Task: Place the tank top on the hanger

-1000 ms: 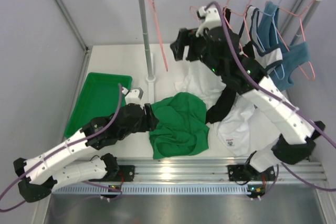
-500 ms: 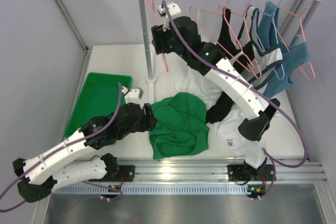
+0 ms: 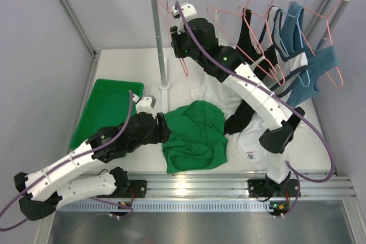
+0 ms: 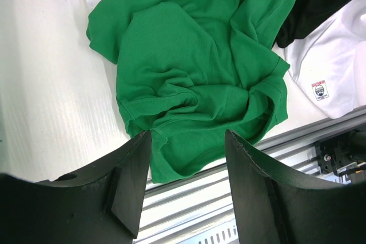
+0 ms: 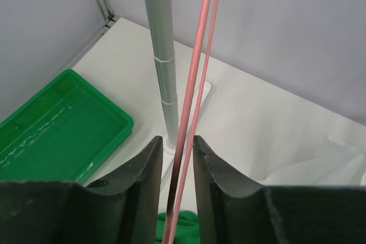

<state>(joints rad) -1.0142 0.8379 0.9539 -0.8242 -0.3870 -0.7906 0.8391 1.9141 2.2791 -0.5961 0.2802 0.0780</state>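
Left claw [image 4: 186, 152], jaws spread wide, hovers over the near hem of the tank top [image 4: 194, 67], which lies crumpled on the table by the front rail, beside white and black garments. Farther back, the right claw [image 5: 178, 141] has its jaws drawn narrow around the wire of the hanger [image 5: 197, 55], which hangs just beside the rack's upright pole [image 5: 163, 55]. The jaws do not pinch the wire yet. The step appears to be fetching the hanger: clamp firmly, lift the hook clear of the rail, then draw it away from the pole.
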